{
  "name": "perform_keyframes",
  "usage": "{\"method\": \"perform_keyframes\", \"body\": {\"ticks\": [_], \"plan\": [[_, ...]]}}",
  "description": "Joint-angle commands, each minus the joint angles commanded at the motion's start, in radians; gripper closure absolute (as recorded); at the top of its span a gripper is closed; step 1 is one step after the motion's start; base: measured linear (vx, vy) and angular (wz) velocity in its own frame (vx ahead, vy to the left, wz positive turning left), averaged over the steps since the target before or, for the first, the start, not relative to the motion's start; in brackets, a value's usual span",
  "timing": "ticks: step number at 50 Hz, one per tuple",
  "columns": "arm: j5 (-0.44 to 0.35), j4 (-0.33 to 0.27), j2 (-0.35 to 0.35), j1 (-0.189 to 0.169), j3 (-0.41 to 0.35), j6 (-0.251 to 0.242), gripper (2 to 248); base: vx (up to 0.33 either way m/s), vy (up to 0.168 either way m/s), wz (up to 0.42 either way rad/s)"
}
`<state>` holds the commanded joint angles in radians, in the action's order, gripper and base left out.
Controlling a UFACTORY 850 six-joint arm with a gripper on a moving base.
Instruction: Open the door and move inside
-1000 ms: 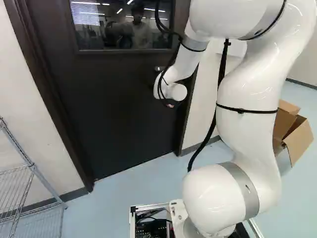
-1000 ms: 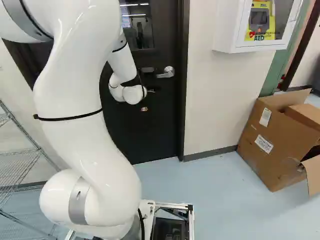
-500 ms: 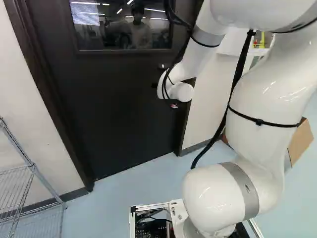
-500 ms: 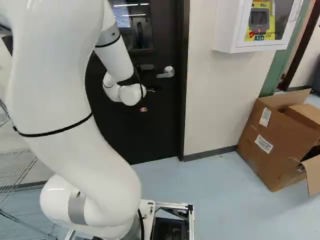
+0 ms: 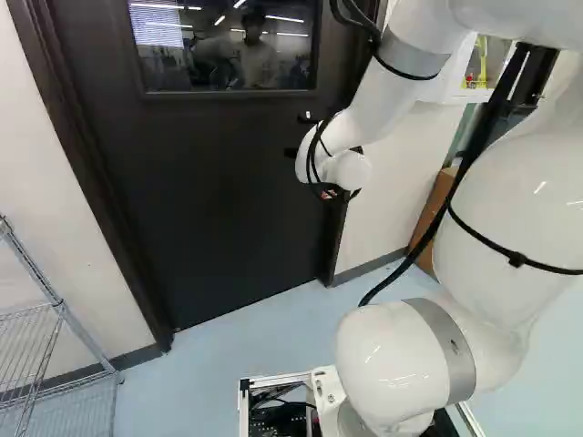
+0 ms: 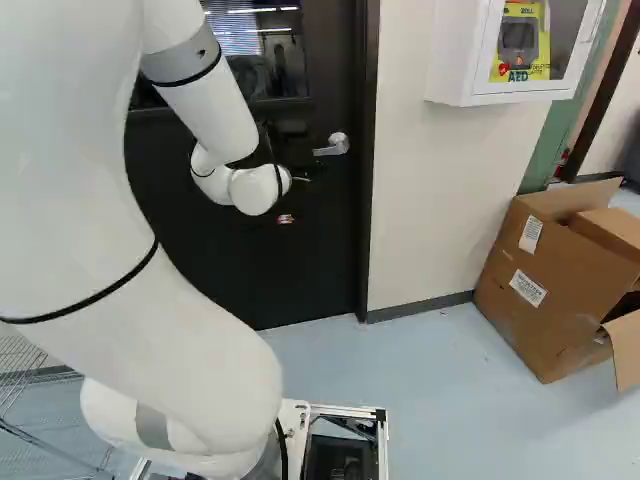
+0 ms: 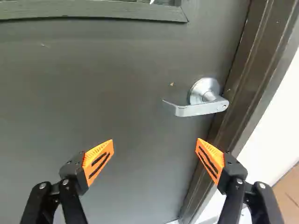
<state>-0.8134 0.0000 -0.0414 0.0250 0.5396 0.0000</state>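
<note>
Facing the door (image 7: 117, 93), I've got my orange-padded fingers (image 7: 98, 161) spread wide, short of its lever handle (image 7: 198, 109). The handle lies ahead, its free end reaching across the gap's line, its pivot toward the finger nearer the door frame (image 7: 252, 79).
</note>
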Motion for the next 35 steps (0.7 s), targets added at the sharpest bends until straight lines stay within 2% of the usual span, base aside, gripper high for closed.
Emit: {"method": "perform_keyframes", "body": {"ticks": [16, 35], "plan": [[0.0, 0.0, -0.022, -0.002, 0.016, 0.0, 3, 0.0, 0.0, 0.0], [0.0, 0.0, 0.037, -0.02, 0.117, 0.0, 3, 0.0, 0.0, 0.0]]}}
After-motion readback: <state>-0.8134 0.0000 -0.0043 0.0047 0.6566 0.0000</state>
